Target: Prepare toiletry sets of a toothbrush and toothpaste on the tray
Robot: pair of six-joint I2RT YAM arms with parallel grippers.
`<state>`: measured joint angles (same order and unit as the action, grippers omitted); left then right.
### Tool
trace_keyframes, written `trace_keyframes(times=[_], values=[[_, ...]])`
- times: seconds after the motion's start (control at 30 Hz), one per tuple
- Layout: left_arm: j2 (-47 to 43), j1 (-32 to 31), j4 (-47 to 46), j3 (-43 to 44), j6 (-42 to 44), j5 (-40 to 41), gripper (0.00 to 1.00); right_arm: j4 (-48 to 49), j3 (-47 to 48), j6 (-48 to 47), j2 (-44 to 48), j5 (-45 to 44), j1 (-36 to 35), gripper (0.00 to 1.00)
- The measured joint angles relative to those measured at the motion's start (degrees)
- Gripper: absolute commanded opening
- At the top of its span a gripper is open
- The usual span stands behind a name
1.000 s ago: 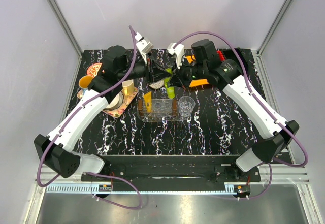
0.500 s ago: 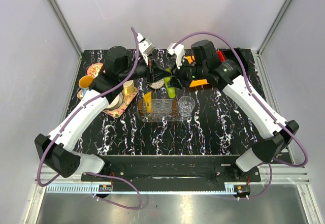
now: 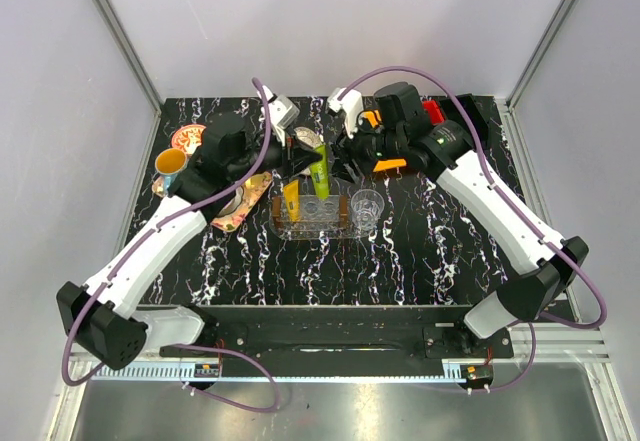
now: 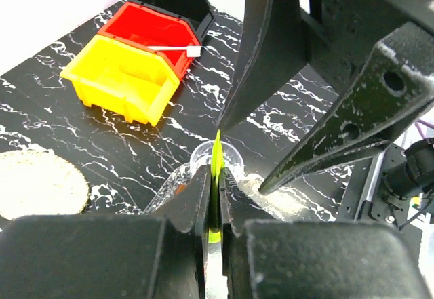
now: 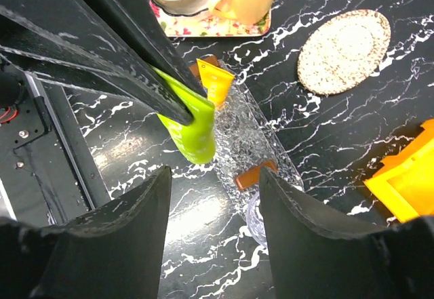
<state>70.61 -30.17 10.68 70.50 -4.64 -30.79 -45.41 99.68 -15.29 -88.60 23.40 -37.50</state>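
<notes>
Right pincer has let go, jaws apart; left pincer clamps the green toothpaste; print unreadable.

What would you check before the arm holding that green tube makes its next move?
1. Left gripper shut firmly on the green tube: ok.
2. Right gripper jaws apart, not touching the tube: ok.
3. Bare space on the tray for the tube: ok.
4. Orange tube at the tray's end, out of the way: ok.
5. Clear cup beside the tray far enough from the way down: cannot tell.
6. Toothbrush already on the tray: no.
</notes>
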Motion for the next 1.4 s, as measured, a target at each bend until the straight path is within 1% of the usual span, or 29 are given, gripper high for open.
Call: trace_keyframes(times=[0.23,0.5,0.7,1.03,1.4], values=[[-3.3,0.0,-1.8,-5.6,1.2,2.8,0.00,-0.5,-3.1,-1.1,1.7,-4.6,0.0,0.60],[-5.8,0.1,-7.5,-14.5,2.7,4.6,0.00,-0.2,-7.8,-2.6,5.2,-9.0,0.6,0.59],[-6.4,0.1,-12.9,-20.1,4.3,6.5,0.00,0.2,-10.2,-2.9,5.7,-9.5,2.5,0.59],[-6.3,0.1,-23.1,-26.3,5.3,9.6,0.00,0.8,-11.7,-2.9,5.8,-9.2,5.8,0.59],[-4.0,0.1,-30.0,-28.9,5.3,10.5,0.00,1.0,-11.8,-2.9,5.8,-8.9,6.5,0.59]])
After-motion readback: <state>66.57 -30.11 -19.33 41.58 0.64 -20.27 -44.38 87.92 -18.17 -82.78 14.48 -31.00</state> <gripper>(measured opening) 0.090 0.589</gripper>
